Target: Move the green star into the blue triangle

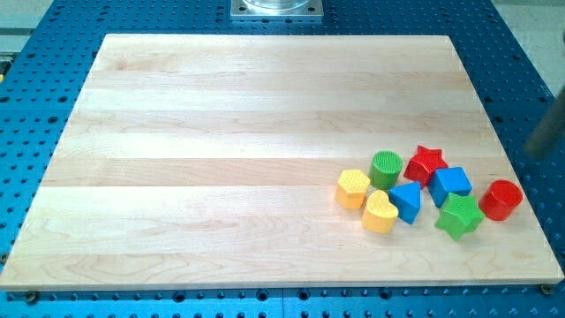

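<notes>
The green star is shown near the blue triangle, a narrow gap apart; contact is not yet made. A blurred rod is seen at the view's right edge; my tip, fingerless, cannot be made out.

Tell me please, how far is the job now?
Done: nothing visible; the green star sits apart from the blue triangle, at its right. In hand: a blurred dark rod shows at the view's right edge, off the board; my tip cannot be made out. Left: pushing the star leftward until it touches the triangle.
</notes>
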